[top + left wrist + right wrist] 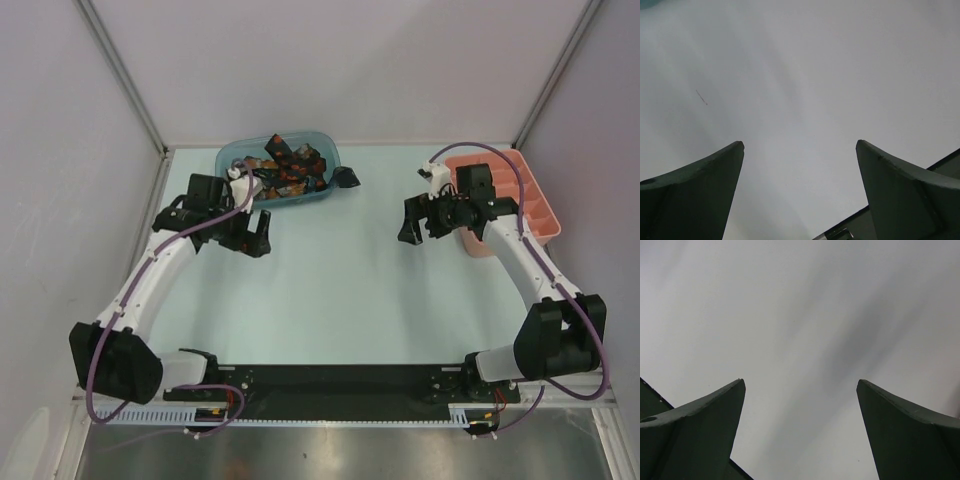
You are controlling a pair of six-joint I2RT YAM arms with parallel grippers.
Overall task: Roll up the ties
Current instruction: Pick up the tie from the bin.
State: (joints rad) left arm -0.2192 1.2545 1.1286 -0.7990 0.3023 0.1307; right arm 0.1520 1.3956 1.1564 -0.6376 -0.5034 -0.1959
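Observation:
Several dark ties with orange-red blotches (285,168) lie tangled in a blue bin (232,157) at the back middle of the table. One dark end (345,177) hangs over the bin's right rim. My left gripper (256,234) is open and empty, just in front of the bin's left part. In the left wrist view its gripper (800,150) shows only bare table between the fingers. My right gripper (422,222) is open and empty, left of a pink tray. In the right wrist view the gripper (800,387) also shows only bare table.
A pink compartmented tray (535,200) stands at the back right, under the right arm's wrist. White walls close the table on three sides. A black strip (340,380) runs along the near edge between the arm bases.

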